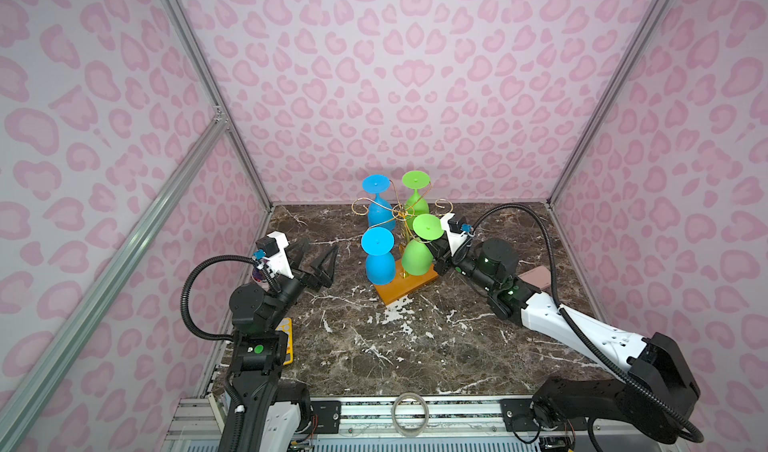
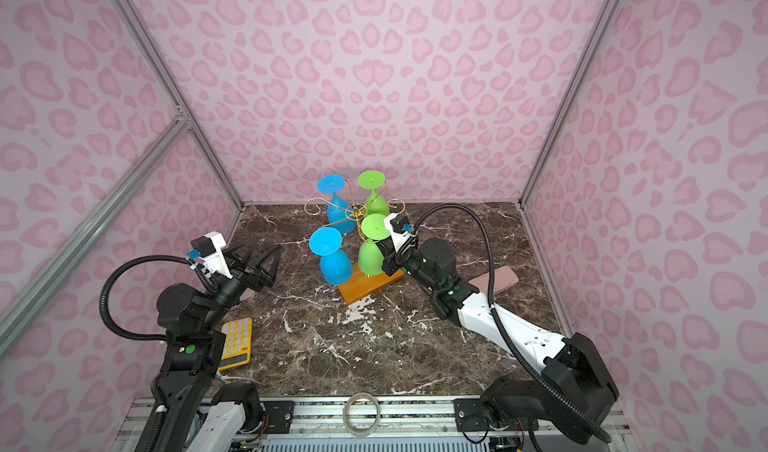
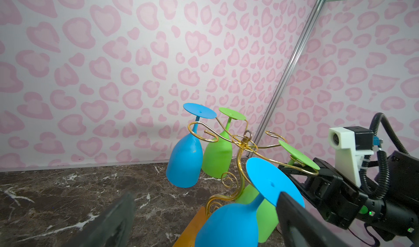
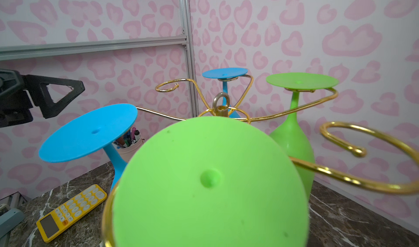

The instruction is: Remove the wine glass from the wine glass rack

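Observation:
The wine glass rack is gold wire on an orange wooden base at mid-table. Several wine glasses hang from it upside down. In both top views the near green wine glass hangs on the rack's right arm. My right gripper is shut on its stem just under the foot, as the left wrist view shows. That green foot fills the right wrist view and hides the jaws. My left gripper stands wide open and empty, left of the near blue glass.
A far blue glass and a far green glass hang behind. A yellow calculator lies front left, a pen cup at the left wall, a pink flat case under the right arm, and a tape ring on the front rail.

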### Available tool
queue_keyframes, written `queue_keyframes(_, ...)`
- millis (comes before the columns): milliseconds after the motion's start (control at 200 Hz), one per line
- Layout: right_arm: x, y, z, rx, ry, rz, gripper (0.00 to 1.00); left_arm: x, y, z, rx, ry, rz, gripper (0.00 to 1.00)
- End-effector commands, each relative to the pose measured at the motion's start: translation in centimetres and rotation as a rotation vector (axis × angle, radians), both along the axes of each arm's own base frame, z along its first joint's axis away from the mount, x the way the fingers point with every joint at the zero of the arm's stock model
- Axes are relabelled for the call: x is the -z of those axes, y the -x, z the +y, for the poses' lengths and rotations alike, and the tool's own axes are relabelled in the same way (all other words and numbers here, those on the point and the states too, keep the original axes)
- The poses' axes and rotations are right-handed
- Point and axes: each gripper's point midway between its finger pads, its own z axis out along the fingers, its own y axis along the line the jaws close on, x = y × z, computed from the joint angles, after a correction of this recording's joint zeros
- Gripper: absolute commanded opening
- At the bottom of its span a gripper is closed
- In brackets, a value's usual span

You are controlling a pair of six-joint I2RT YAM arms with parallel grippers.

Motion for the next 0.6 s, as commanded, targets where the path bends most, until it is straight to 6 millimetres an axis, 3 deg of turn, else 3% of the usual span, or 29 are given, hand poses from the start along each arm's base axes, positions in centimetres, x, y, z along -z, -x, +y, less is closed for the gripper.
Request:
queue_keyframes(0,-0.1,0.2,0.4,-0.01,0.017,-0.023,0.03,-0.9,0.2,-0.1,0.004,0.002,-0.021,0.98)
queue_keyframes(275,0.1,0.5,0.6,-0.006,0.032,-0.029,0.0,-2.0,0.0,-0.9,0.059,0.007,-0.02,0.98)
queue_keyframes(435,0.2,0.4,0.6,-0.004,0.032,-0.027,0.0,-3.4,-3.5,-0.1,0.014,0.014,0.045,0.99)
queue_keyframes(525,0.2,0.6,0.7,-0.004,0.033,-0.026,0.0,-3.7,-5.8,-1.1,0.091,0.044,0.14,0.97)
queue_keyframes(595,0.2,0.7,0.7,-0.002,0.037,-0.028,0.0,-2.9,-7.1,-2.4,0.192,0.067,0.246,0.93)
